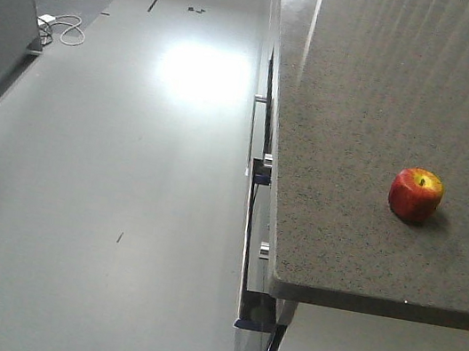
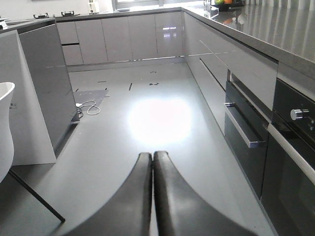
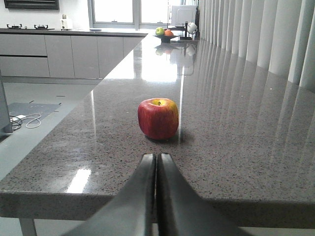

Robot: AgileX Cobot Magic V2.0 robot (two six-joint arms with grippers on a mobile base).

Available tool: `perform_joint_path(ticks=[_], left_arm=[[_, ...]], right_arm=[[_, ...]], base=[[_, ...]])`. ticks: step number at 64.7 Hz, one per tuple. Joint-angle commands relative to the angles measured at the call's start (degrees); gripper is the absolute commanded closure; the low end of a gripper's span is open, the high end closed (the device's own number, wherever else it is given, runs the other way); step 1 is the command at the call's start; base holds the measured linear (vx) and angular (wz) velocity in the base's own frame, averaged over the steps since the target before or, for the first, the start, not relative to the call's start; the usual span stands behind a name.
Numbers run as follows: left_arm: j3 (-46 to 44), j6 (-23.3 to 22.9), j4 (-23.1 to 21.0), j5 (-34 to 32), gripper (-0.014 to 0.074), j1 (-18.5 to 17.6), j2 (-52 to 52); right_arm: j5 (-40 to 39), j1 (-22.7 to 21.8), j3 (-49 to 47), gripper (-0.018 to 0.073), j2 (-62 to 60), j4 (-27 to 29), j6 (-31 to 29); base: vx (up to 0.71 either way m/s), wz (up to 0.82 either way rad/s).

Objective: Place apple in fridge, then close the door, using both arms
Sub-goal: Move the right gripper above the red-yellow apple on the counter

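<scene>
The red apple with a yellow patch at its stem stands upright on the grey speckled counter, near the front edge. In the right wrist view the apple sits just ahead of my right gripper, which is shut on nothing and hangs at the counter's front edge. My left gripper is shut and empty, low over the floor in the aisle. A tall dark grey body at the left looks like the fridge; its door cannot be told apart from here and no white interior shows. Neither gripper shows in the front view.
Drawers and an oven with metal handles line the counter's side along the aisle. A white chair with a black leg stands at the left. A white cable lies on the floor by the fridge. A fruit bowl sits at the counter's far end.
</scene>
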Motion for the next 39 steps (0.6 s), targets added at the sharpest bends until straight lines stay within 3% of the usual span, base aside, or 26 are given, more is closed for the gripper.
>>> perform_joint_path(ticks=[1,39], left_arm=[[-1.0,-0.6,0.0,-4.3,0.0602,-0.2,-0.9],[-1.0,-0.6,0.0,-4.3,0.0602,-0.2,-0.9]], right_arm=[[-4.2,-0.1,-0.3,0.0562,-0.4,-0.5,-0.2],[-4.2,-0.1,-0.3,0.0562,-0.4,-0.5,-0.2]], base=[[0.0,0.0],[0.0,0.0]])
